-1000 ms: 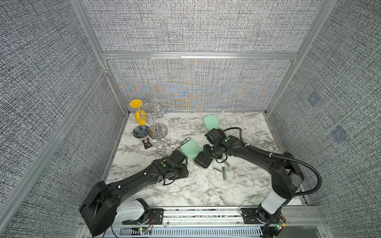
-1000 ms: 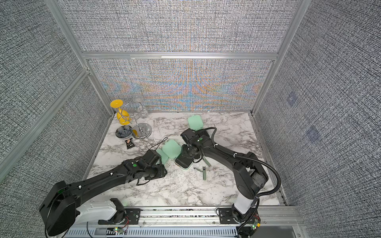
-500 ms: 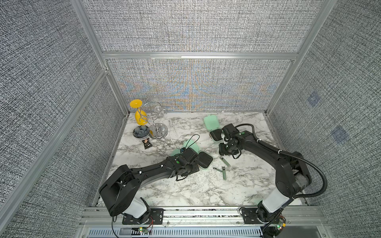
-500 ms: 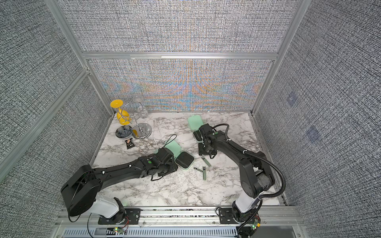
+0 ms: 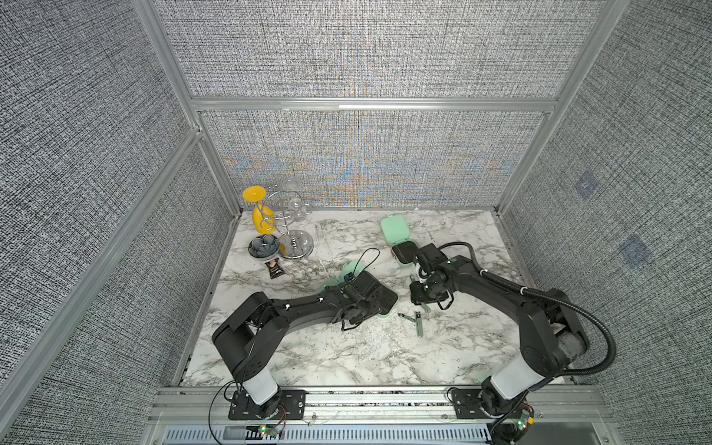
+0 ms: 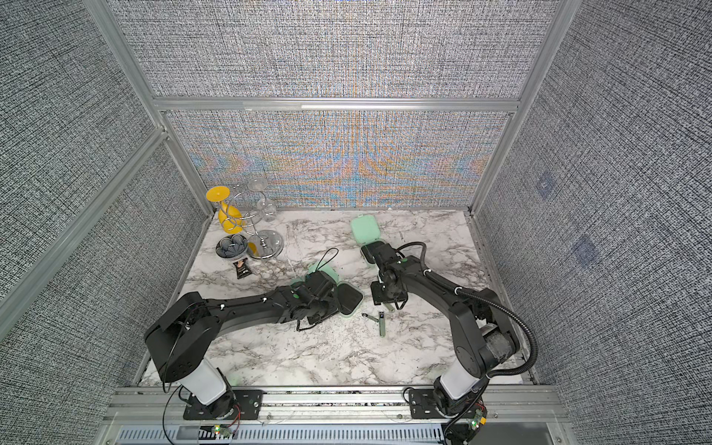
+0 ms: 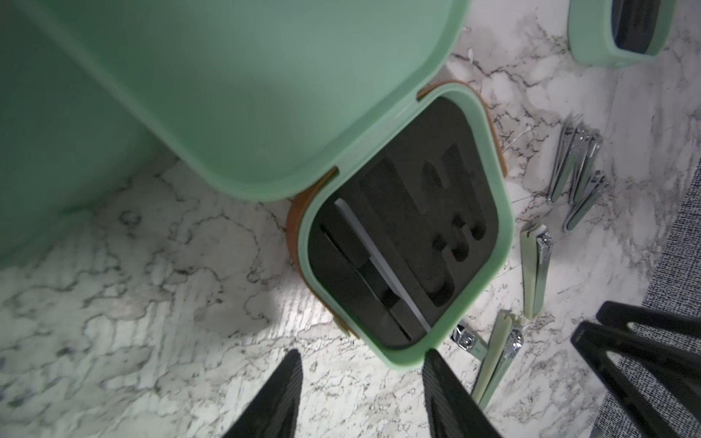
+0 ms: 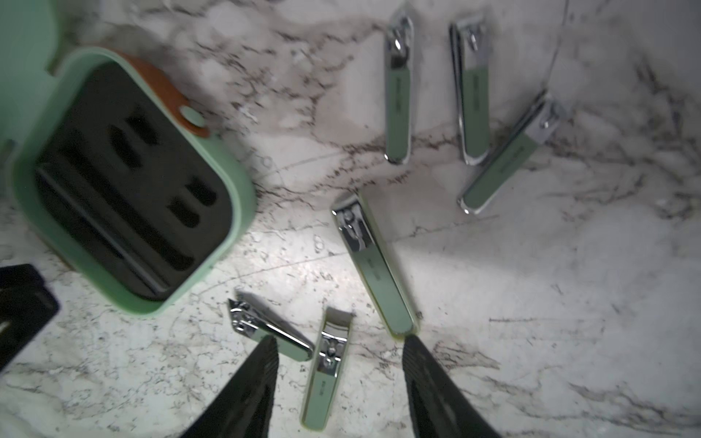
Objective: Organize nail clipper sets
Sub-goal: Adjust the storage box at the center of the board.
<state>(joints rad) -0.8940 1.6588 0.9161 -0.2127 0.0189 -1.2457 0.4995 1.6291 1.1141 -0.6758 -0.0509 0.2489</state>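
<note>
A: Noted: left tool (image 7: 362,356) spread, empty, at the rim of the open case (image 7: 493,242) on the worktop (image 7: 151,265). Steady it?
B: Yes. The right tool (image 8: 340,341) hangs spread, empty, over a loose clipper (image 8: 328,371) near the case; I'd centre first, then pinch its long sides.
</note>
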